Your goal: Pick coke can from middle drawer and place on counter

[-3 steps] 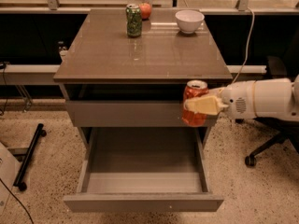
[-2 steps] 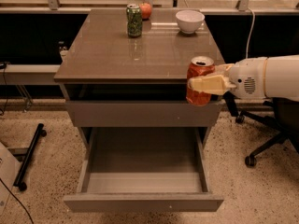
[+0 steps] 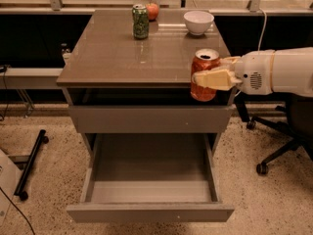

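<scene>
2 cans (image 3: 204, 62) (image 3: 140, 21), 1 apple (image 3: 153, 11), 1 bowl (image 3: 198, 21), 1 hand (image 3: 201, 78) at counter (image 3: 122, 53) edge.

Hidden and cut-off parts

At the worktop's (image 3: 112, 53) front right corner, the gripper (image 3: 203, 76) grips the coke can (image 3: 201, 93). Its far jaw is hidden behind the can and the near jaw covers a band of it. The arm (image 3: 288, 72) runs off the right edge. The apple (image 3: 153, 10) sits partly behind the green soda can (image 3: 140, 21).

Glare sheens the counter (image 3: 127, 58); the pincer (image 3: 208, 73) at its front-right corner shines.
</scene>
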Robot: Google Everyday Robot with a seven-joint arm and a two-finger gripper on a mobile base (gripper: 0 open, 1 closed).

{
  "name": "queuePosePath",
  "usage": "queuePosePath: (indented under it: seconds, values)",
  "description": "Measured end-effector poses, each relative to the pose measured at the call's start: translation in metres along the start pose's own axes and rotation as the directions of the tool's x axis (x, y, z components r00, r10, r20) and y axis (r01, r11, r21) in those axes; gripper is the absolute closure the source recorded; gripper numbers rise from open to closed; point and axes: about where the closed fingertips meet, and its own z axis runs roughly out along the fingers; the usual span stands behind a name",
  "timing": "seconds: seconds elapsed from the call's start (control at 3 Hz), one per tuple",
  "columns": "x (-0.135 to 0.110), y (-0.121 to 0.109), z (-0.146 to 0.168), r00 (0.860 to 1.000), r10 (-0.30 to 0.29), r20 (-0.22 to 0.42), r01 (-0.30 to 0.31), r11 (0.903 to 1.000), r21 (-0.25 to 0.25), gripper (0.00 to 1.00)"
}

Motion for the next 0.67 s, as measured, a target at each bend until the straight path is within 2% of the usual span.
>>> queuePosePath:
  seconds: [0.67]
  values:
    - [-0.046, -0.02, 0.033, 0.993, -0.088, 0.081, 0.089, 0.9961, 0.0, 1.0]
